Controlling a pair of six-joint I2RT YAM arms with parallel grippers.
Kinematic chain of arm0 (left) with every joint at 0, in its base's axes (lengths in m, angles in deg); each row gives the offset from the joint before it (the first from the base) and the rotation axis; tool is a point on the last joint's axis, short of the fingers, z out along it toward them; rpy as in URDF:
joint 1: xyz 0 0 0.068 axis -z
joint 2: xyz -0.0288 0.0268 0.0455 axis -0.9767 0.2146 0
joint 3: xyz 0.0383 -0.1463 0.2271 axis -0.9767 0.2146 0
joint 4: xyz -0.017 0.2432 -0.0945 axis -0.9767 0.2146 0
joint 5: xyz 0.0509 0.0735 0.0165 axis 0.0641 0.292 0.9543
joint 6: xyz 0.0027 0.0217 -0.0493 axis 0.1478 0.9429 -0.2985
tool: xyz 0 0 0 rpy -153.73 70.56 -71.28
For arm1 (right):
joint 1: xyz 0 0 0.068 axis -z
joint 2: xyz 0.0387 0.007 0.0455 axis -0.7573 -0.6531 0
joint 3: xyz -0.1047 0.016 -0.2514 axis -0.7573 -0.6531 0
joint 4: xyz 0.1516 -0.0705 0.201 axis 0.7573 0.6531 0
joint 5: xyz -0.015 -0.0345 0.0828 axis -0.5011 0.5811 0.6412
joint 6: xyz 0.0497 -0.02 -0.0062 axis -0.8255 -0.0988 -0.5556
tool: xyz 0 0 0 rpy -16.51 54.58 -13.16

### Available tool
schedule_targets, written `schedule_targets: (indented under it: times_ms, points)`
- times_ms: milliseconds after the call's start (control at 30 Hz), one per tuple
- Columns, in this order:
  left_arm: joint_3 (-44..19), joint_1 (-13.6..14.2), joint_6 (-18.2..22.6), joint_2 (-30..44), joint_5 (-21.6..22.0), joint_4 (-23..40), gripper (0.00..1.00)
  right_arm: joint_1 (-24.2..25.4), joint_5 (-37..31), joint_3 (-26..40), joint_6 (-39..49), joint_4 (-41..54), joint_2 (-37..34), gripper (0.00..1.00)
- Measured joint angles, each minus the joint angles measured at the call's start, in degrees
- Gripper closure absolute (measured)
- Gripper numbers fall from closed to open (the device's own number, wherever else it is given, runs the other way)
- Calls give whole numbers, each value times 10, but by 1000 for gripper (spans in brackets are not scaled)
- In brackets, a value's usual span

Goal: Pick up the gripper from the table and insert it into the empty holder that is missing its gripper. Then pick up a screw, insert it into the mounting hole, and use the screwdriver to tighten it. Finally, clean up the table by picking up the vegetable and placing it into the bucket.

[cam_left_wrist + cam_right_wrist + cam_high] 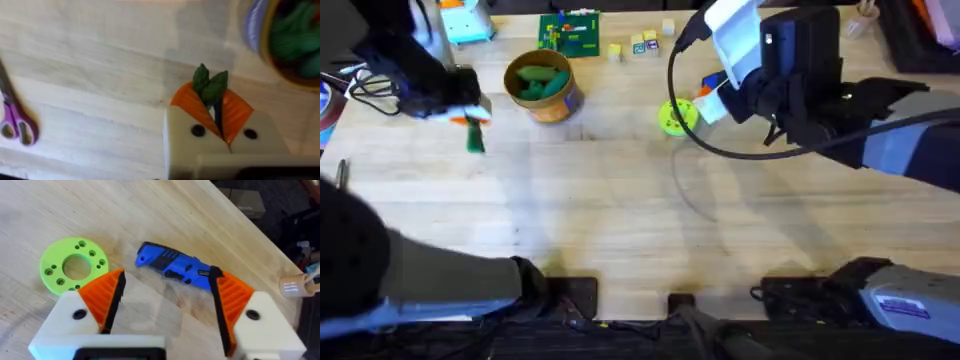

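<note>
While left end effector (218,120) pinches vegetable (210,85), right end effector (167,305) gapes over screwdriver (175,270).

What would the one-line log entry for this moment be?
left tool: shut on vegetable, beside bucket | right tool: open over screwdriver | bucket: green pieces inside | phase: cleanup

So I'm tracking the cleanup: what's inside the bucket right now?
The bucket holds green toy pieces piled near its rim; whatever lies beneath them is covered. The dark green vegetable isn't in yet: the left hand holds it beside the bucket.
</note>
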Motion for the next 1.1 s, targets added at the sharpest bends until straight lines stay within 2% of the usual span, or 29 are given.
schedule_targets:
  times_ms: [100,233,300,433,600,633,767,833,867,900,1100]
  points:
    - [-27,20,0,-57,-21,-33,979,0,0,0,0,0,0,10]
    - [-34,59,-5,-99,-87,-84,979,0,0,0,0,0,0,10]
    - [-34,84,-10,-98,-111,-114,979,0,0,0,0,0,0,10]
    - [-33,122,-13,-72,-127,-170,979,0,0,0,0,1,0,10]
    - [-33,128,-14,-28,-133,-186,977,0,0,0,0,26,0,10]
    - [-33,128,-15,-19,-132,-185,944,0,0,0,0,31,0,10]
    - [-33,128,-17,6,-133,-186,322,0,0,0,0,45,0,10]
    - [-33,128,-19,11,-133,-186,97,0,0,0,0,48,0,10]
    - [-33,128,-20,11,-133,-186,33,0,0,0,0,48,0,10]
    - [-33,128,-20,11,-133,-186,13,0,0,0,0,48,0,10]
    - [-33,128,-14,1,-132,-170,6,0,0,0,-25,49,1,10]
